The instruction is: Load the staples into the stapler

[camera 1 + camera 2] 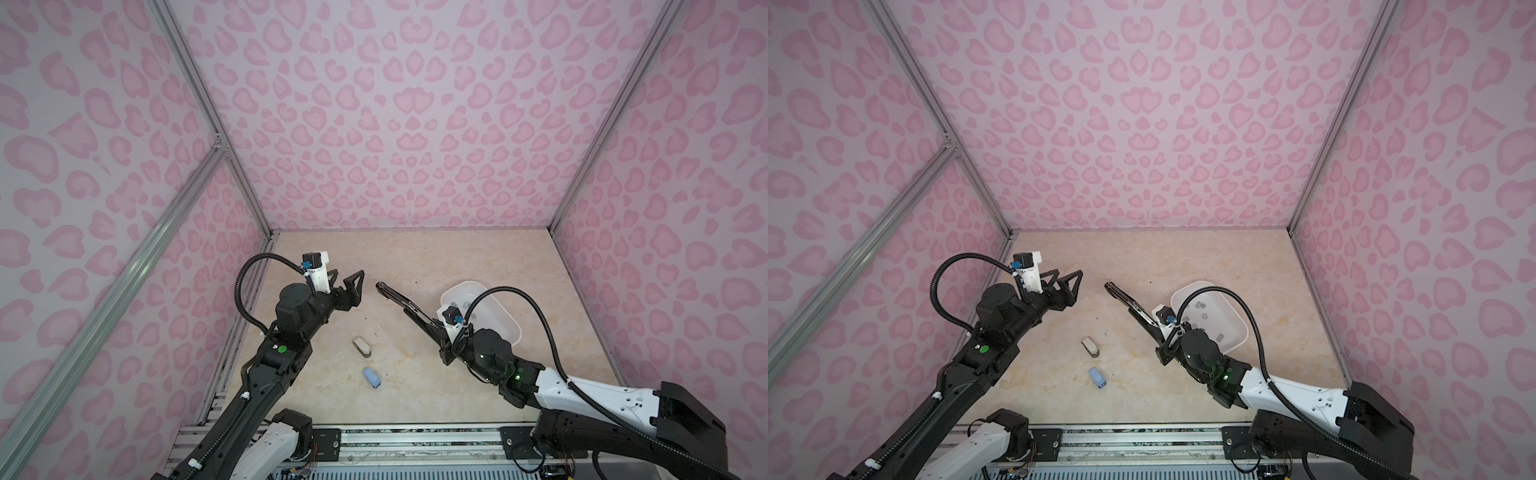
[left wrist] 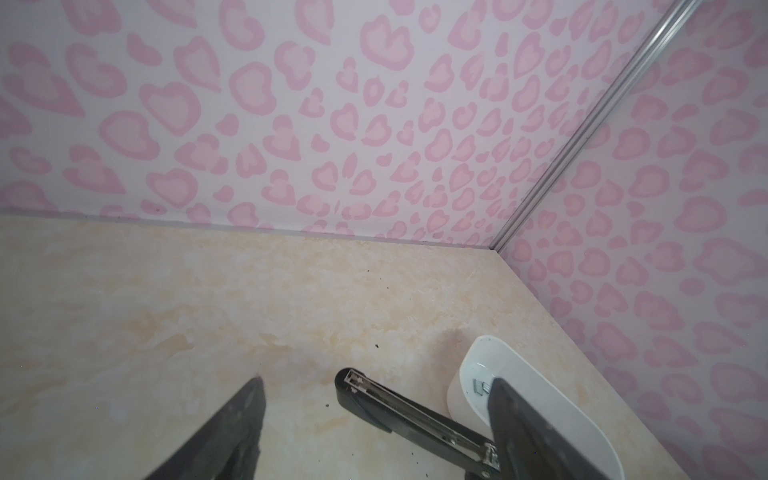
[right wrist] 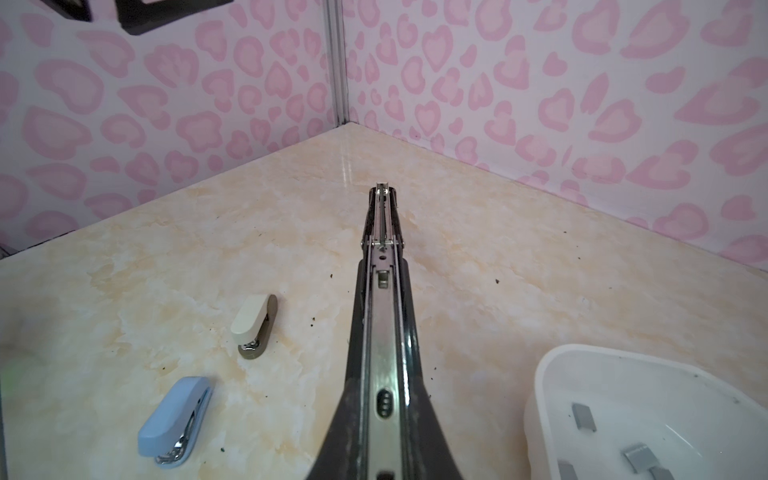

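Nearest the robot's base, at about 7 o'clock from the middle of the beige marbled table top (image 1: 478, 257), a small pale-blue plastic stapler (image 1: 372, 377) lies closed on its base. Just past it, toward 11 o'clock and apart from it, lies a small cream plastic stapler (image 1: 361, 346) with a grey base, also closed.

Farther in, at about 4 o'clock from the middle, the right gripper (image 1: 430, 324) has its jaws pinched on the rear end of a long black stapler (image 1: 395, 297). The stapler points toward 10 o'clock. Its top is swung open, so the bright metal channel (image 3: 384, 332) shows along its length in the right wrist view. I cannot tell whether its front tip touches the table.

At about 3 o'clock, just beside the right arm, sits a white rounded plastic tray (image 1: 509, 320). The small flat grey metal staples (image 3: 584, 417) lie loose on its floor, several blocks apart from one another in a top view (image 1: 1198, 306).

Farthest, at about 10 o'clock, the left gripper (image 1: 348, 279) hangs above the table with its jaws spread wide and nothing between them. It faces the stapler's tip across a clear gap.
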Motion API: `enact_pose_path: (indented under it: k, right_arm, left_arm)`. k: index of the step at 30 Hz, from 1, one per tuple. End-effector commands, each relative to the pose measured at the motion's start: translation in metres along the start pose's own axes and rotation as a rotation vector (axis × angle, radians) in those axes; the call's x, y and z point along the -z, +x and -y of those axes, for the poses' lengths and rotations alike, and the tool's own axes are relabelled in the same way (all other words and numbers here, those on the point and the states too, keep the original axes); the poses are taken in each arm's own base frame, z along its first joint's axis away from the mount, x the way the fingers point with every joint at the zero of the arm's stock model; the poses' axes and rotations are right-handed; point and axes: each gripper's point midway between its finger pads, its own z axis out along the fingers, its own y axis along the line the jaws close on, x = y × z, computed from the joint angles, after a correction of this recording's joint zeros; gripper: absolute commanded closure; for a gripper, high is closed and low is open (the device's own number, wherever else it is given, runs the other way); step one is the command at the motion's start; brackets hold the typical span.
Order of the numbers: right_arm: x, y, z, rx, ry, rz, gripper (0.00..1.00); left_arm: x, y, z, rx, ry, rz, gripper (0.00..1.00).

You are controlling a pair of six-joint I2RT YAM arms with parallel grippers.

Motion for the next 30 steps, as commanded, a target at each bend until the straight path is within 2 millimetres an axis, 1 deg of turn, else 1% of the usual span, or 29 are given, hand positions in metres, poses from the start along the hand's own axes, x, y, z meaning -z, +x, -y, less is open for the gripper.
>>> enact_pose_path:
  k: [1,3,5,6,9,11,13,14,15,18,20,24,26,30]
  right_arm:
    - [-0.010,-0.022,0.001,-0.048,0.056,0.082,1.00]
    - [-0.017,-0.019,-0.001,-0.035,0.073,0.070,1.00]
    - [-0.024,-0.012,-0.004,-0.012,0.091,0.057,1.00]
    - [-0.028,-0.009,-0.004,-0.005,0.105,0.049,1.00]
    - [-0.039,0.006,0.002,0.007,0.161,0.015,1.00]
    - [-0.043,0.016,0.011,-0.009,0.229,-0.001,1.00]
    - [-0.046,0.023,0.018,-0.009,0.277,-0.012,1.00]
    - [-0.049,0.026,0.020,-0.004,0.289,-0.016,1.00]
    - [-0.051,0.028,0.019,-0.001,0.293,-0.019,1.00]
    - [-0.061,0.034,0.018,-0.004,0.297,-0.035,1.00]
    - [-0.067,0.041,0.016,-0.016,0.288,-0.047,1.00]
    - [-0.081,0.058,0.015,-0.049,0.274,-0.079,1.00]
    - [-0.087,0.068,0.017,-0.064,0.272,-0.098,1.00]
    - [-0.091,0.079,0.024,-0.075,0.296,-0.109,1.00]
  left_arm:
    - [0.003,0.015,-0.002,0.197,-0.032,-0.109,0.16]
    - [0.003,0.012,0.007,0.229,0.008,-0.121,0.16]
    - [0.004,0.005,0.003,0.247,-0.022,-0.088,0.16]
    - [0.004,0.003,-0.003,0.253,-0.050,-0.064,0.16]
    - [0.008,0.006,-0.031,0.249,-0.165,0.026,0.14]
    - [0.013,0.017,-0.058,0.233,-0.275,0.069,0.12]
    - [0.016,0.028,-0.075,0.217,-0.342,0.092,0.12]
    - [0.017,0.036,-0.084,0.222,-0.369,0.097,0.11]
    - [0.016,0.043,-0.087,0.218,-0.370,0.098,0.09]
    - [0.006,0.058,-0.087,0.178,-0.326,0.073,0.10]
    - [0.001,0.064,-0.088,0.169,-0.331,0.044,0.10]
    - [-0.002,0.057,-0.082,0.127,-0.316,0.028,0.14]
    - [0.001,0.058,-0.084,0.124,-0.321,0.040,0.12]
    - [0.002,0.059,-0.088,0.119,-0.342,0.048,0.10]
